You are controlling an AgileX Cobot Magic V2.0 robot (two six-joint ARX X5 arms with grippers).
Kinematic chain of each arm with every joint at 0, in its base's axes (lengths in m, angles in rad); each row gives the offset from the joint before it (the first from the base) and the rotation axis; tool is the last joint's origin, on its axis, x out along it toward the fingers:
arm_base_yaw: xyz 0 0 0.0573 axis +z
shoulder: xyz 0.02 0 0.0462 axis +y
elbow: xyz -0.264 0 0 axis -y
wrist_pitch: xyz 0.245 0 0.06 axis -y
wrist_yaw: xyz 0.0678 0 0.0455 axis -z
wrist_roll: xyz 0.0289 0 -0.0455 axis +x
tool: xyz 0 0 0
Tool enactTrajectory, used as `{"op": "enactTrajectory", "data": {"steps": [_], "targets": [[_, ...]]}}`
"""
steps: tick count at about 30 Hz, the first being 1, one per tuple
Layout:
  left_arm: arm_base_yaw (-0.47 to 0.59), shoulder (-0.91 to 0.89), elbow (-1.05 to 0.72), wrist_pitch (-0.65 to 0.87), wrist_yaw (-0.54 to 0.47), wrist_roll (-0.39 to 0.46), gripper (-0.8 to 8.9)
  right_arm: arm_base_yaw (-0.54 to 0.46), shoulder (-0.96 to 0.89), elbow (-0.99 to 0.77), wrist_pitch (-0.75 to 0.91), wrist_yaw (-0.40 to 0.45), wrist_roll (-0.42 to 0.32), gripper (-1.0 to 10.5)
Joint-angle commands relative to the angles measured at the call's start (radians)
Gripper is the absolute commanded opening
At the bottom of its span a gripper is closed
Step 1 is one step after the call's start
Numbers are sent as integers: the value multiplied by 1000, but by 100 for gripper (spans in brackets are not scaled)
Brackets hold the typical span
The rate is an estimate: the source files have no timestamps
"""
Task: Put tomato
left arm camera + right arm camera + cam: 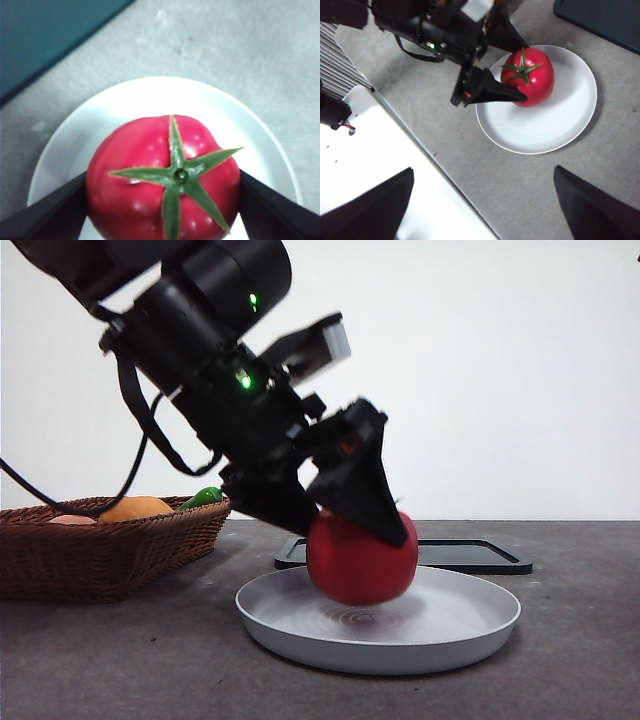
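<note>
Two jaws of our left gripper [350, 525] pinch the tomato [361, 560] from either side, just above the white plate [470, 625], calyx upward. Our right gripper [482, 200] waits spread, well clear of the plate; release falls to the left.

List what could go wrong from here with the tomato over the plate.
1. The left gripper holds the tomato roughly over the white plate's middle. Once let go, the round fruit could roll to the rim or off it.
2. Opening the jaws while the tomato is not fully settled might let it drop and bounce.
3. The jaws sit low beside the fruit, so pulling away could nudge the tomato or plate.
</note>
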Motion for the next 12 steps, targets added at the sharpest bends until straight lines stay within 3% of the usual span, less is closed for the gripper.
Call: {"op": "enactTrajectory", "data": {"steps": [1, 9, 12], "targets": [[-12, 36, 15, 27, 2, 2, 329, 6, 8, 19, 2, 0, 10, 446], [-13, 46, 15, 16, 2, 1, 355, 6, 8, 19, 2, 0, 10, 446], [-14, 46, 15, 10, 2, -3, 449, 6, 8, 19, 2, 0, 10, 446]]}}
